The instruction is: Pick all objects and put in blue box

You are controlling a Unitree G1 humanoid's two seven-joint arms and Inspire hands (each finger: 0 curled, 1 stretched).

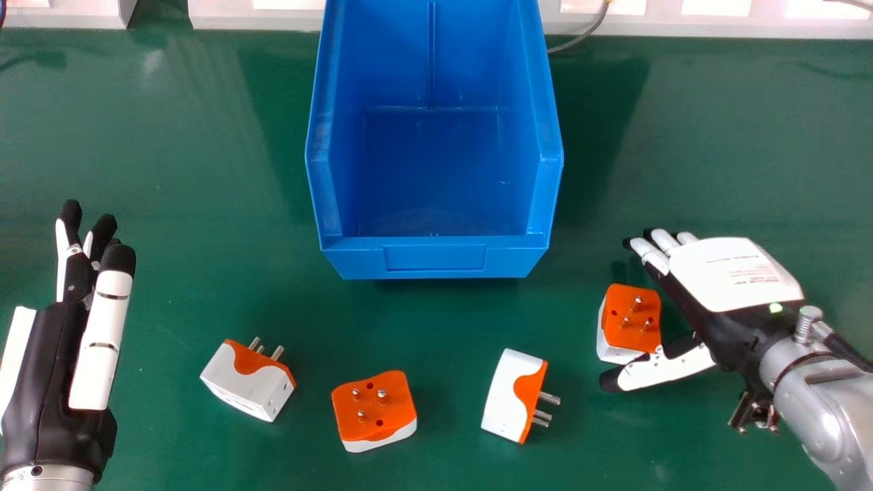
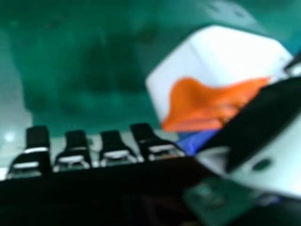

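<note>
Head view shows one open blue plastic box [image 1: 436, 258] on the green surface [image 1: 204, 170], its bare blue floor visible, with a white-and-orange plug adapter [image 1: 249, 378], a second adapter [image 1: 374, 409] and a third adapter [image 1: 515, 395] lying outside, nearer to the robot. A fourth adapter [image 1: 631, 320] is between the thumb and straight fingers of the right hand [image 1: 733, 273], though I cannot tell if they touch it. At the view's left, the left hand [image 1: 48, 354] has its fingers straight and close together.

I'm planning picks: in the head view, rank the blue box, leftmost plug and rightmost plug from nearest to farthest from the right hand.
1. Rightmost plug, beside the right hand.
2. Blue box, near the middle.
3. Leftmost plug, robot's left side.
</note>
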